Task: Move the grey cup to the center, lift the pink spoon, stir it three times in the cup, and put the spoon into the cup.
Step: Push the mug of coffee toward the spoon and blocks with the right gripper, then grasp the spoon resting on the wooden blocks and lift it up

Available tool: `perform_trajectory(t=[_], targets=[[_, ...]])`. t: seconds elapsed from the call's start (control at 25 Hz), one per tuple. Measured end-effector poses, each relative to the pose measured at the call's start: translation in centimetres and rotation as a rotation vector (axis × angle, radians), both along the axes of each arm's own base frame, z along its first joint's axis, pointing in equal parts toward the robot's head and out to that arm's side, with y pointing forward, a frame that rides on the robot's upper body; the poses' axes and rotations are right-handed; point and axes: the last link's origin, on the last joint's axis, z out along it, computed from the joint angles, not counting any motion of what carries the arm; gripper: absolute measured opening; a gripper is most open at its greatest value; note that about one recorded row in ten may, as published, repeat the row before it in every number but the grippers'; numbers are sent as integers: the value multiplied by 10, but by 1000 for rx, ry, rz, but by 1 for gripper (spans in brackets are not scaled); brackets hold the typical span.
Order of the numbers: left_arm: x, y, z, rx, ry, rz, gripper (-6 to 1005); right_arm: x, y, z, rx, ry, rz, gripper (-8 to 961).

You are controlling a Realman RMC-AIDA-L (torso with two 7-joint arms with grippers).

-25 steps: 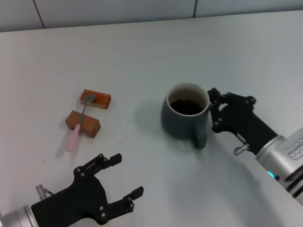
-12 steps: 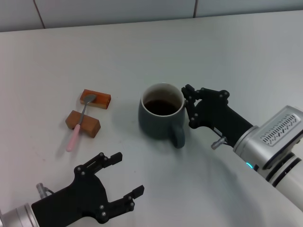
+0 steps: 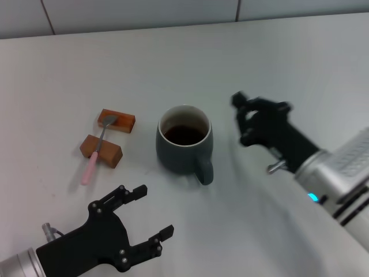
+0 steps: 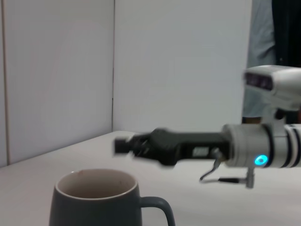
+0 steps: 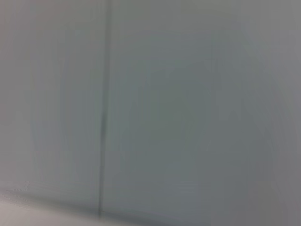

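The grey cup (image 3: 184,140) stands upright on the white tabletop (image 3: 277,69) about mid-scene, dark liquid inside, its loop handle turned toward the robot and a little to the robot's right. The right gripper (image 3: 247,118) is off to the cup's right, apart from it and holding nothing; it shows smeared, but its jaws are nearly shut. The cup looks placed, so the step in hand is judged to be fetching the pink spoon (image 3: 95,152). It lies to the cup's left, well apart from it, bridged across two brown wooden blocks (image 3: 116,120): the metal bowl rests on the far block, the neck crosses the near one, and the pale pink handle juts out past it, clear of the tabletop. The left gripper (image 3: 141,216) hovers low at the near edge, jaws spread wide and empty, nearer the robot than the spoon. To do this well, it should come over the spoon with its jaws set across the handle, closing on the stretch that juts past the near block, where there is room beneath. Grip firmly but lift straight up, so the blocks are not dragged along. Keep the bowl end hanging down for stirring, and let the right arm stay clear of the cup's rim.
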Motion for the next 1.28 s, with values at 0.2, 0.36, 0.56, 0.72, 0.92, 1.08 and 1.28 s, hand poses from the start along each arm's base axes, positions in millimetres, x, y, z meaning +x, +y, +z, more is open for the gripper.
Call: perform_trajectory(t=[0.2, 0.36, 0.56, 0.72, 0.92, 1.08, 1.28], targets=[[0, 1, 3, 19, -13, 9, 842, 10, -28, 40, 9, 206, 148, 77], [0, 2, 4, 41, -23, 7, 842, 15, -56, 56, -246, 246, 334, 79], [2, -1, 11, 102, -108, 39, 841, 29, -90, 66, -389, 178, 435, 145], [-5, -1, 26, 151, -304, 162, 841, 38, -99, 69, -395, 151, 413, 281], [-27, -5, 37, 130, -568, 370, 841, 43, -101, 67, -393, 128, 390, 476], [-43, -8, 43, 121, -707, 518, 841, 43, -100, 67, -393, 128, 387, 705], [-51, -8, 44, 74, -799, 635, 843, 43, -99, 67, -396, 128, 384, 711]])
